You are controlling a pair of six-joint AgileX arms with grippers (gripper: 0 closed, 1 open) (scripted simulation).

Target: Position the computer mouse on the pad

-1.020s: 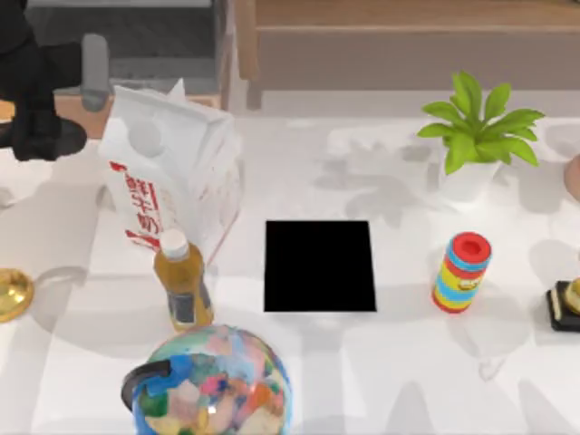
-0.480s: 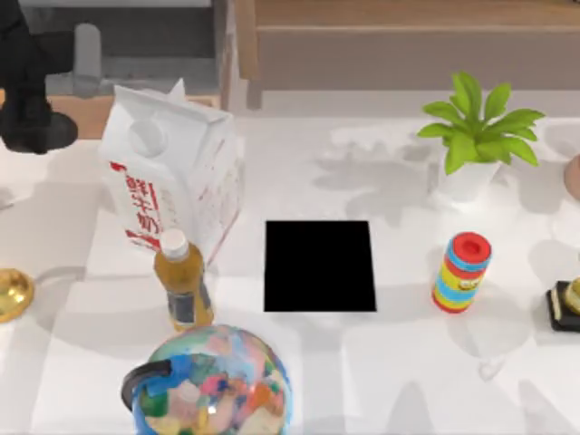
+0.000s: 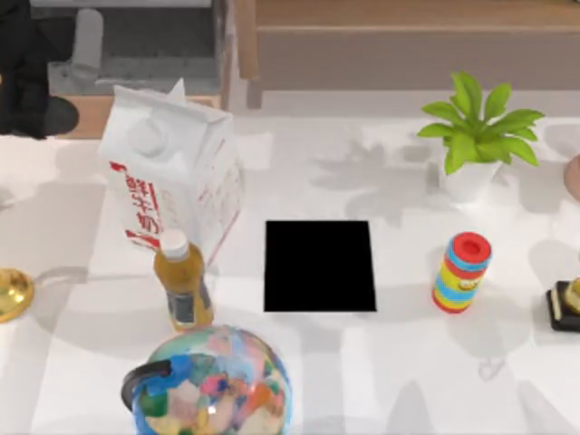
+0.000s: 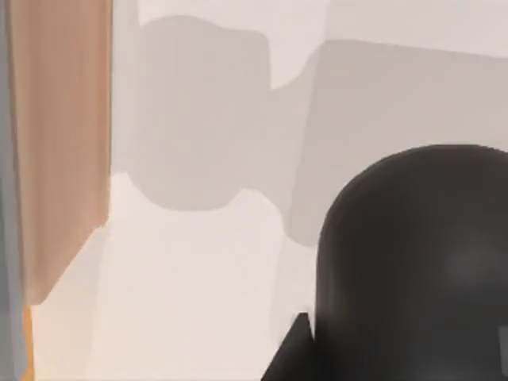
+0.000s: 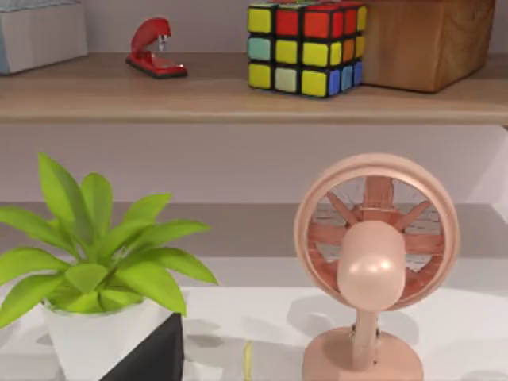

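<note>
The pad (image 3: pixel 319 265) is a flat black, nearly square sheet lying bare at the table's middle. My left gripper (image 3: pixel 34 111) hangs over the far left corner of the table, well away from the pad. It is shut on the computer mouse (image 3: pixel 47 118), a dark oval. In the left wrist view the computer mouse (image 4: pixel 413 262) is a dark grey dome close to the camera, beside a black finger (image 4: pixel 290 353), with the white table far below. In the right wrist view my parked right arm's open gripper shows one black finger (image 5: pixel 155 353) off to one side.
A milk carton (image 3: pixel 172 168), a juice bottle (image 3: pixel 183 283) and a globe (image 3: pixel 213 381) stand left of the pad. A striped can (image 3: pixel 462 272) and a potted plant (image 3: pixel 476 131) stand to its right. A gold bell (image 3: pixel 11 294) and a pink fan (image 5: pixel 373 262) sit near the edges.
My left arm has carried the dark mouse farther toward the table's far left corner. Nothing else has moved.
</note>
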